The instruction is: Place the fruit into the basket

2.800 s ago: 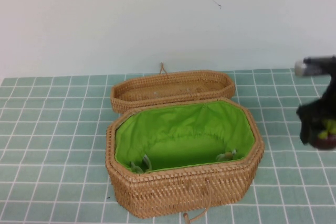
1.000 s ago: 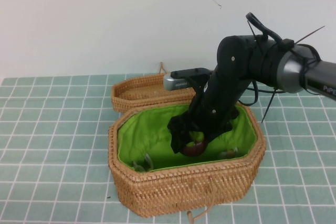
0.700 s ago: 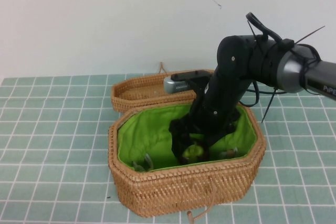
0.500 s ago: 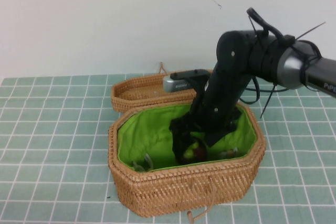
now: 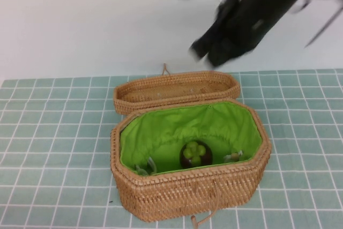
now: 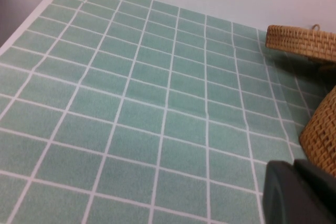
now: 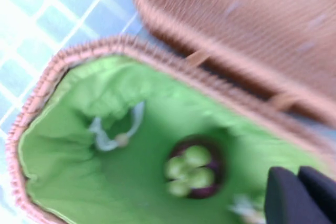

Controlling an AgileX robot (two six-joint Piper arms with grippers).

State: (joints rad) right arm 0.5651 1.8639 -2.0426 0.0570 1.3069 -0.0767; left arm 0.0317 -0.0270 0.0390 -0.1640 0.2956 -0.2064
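1. The fruit (image 5: 195,153) sits cap-up on the green lining inside the basket (image 5: 187,197), near its front wall.
2. The right gripper (image 5: 217,52) hangs high above the open lid (image 5: 174,90), well clear of the fruit, holding nothing; its finger gap is too blurred to tell.
3. The left gripper (image 6: 299,192) sits low over the tiled table (image 6: 131,103) beside the basket; it is closed.

The light is bright, even and soft, with some glare on the tiled table (image 5: 53,132) in the right wrist view. The basket (image 5: 187,197) casts only a weak shadow. In the high view, the right gripper (image 5: 214,52) is smeared by motion blur. The right wrist view is blurred everywhere, also the fruit (image 7: 193,170). The left wrist view is sharp.
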